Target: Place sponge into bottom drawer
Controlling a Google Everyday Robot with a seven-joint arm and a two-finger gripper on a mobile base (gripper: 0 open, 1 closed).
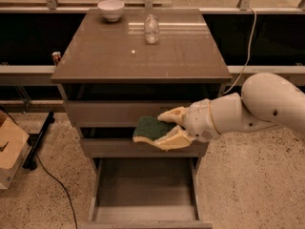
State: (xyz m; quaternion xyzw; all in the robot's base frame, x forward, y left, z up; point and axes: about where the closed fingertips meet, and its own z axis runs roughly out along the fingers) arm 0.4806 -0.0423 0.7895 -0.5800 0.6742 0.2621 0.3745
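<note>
Holding sponge [151, 127] flat, long axis left-right, jaws hover over bottom drawer [143, 191].

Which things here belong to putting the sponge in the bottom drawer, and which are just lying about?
Belongs to the job:
sponge, held above the drawer
gripper, shut on it in front of the cabinet
bottom drawer, pulled open

Just lying about:
white bowl and clear bottle on the cabinet
cardboard box on the floor, left
</note>
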